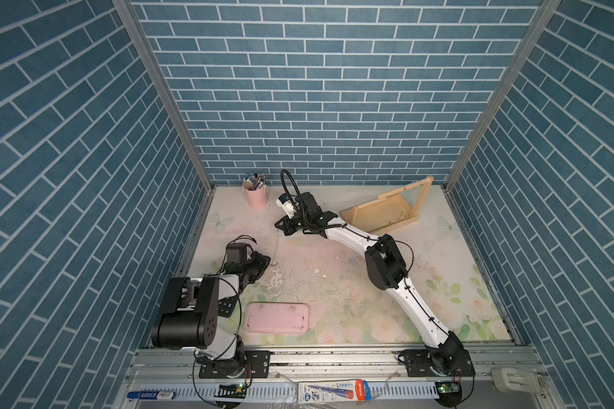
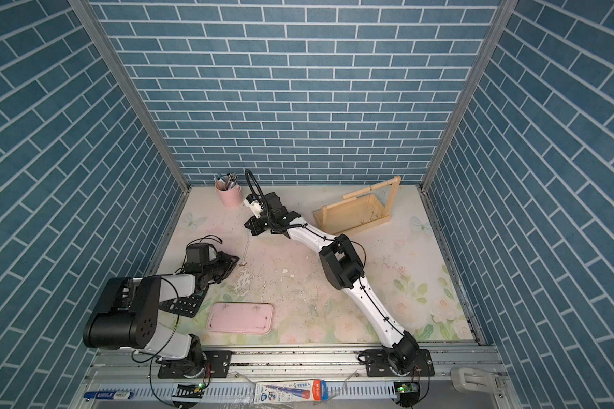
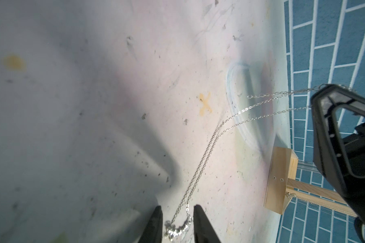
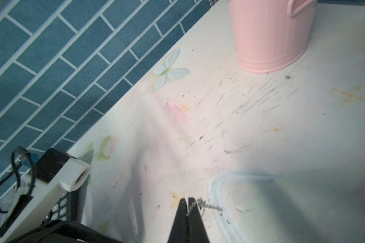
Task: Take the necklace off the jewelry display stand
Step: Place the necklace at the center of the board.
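While the jaws of the right gripper (image 4: 187,203) were clamped on one end of the necklace (image 3: 208,152), its chain ran down onto the tabletop (image 1: 334,255) to the left gripper (image 3: 177,207), whose jaws stood apart around the beaded end, well apart from the jewelry display stand (image 1: 378,212).

Robot arms: two, the left arm (image 1: 192,311) and the right arm (image 1: 387,262).
Grippers: two, the left gripper (image 3: 177,208) and the right gripper (image 4: 187,199).
Necklace (image 3: 207,151): one in clear sight.
Other chains (image 3: 289,194) on the stand: at least one, too fine to count.
Jewelry display stand (image 1: 380,212): one, with two posts and one top bar.
Pink tray (image 1: 277,317): one.
Pink bucket (image 1: 255,196): one. Its pens are too crowded to count.
Calculator (image 2: 185,305): one.
Printed butterflies: two in both top views.
Blue marker (image 1: 151,395): one.
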`<state>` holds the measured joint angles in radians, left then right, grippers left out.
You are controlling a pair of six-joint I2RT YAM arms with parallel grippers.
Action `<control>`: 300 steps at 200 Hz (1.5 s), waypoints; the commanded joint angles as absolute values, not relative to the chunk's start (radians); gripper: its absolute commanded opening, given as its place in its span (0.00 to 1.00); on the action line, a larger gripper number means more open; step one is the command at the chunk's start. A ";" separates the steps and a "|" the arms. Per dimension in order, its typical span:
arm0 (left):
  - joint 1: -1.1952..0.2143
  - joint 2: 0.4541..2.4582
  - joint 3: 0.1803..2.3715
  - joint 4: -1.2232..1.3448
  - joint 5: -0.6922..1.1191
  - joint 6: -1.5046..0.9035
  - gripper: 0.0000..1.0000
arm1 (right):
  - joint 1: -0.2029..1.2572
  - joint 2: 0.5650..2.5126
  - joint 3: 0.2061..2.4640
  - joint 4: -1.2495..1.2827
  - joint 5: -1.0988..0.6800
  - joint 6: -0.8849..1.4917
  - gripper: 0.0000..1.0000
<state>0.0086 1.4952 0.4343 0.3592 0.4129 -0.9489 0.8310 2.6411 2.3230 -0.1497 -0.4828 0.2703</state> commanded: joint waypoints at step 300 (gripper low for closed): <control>-0.079 1.600 0.458 0.458 0.475 -0.951 0.62 | 0.818 2.559 2.181 -0.080 -0.472 0.259 0.00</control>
<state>-0.0746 1.5738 0.4778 0.4789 0.4873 -0.9680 0.8215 2.6255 2.1891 -0.1024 -0.4709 0.2646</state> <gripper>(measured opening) 0.616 0.044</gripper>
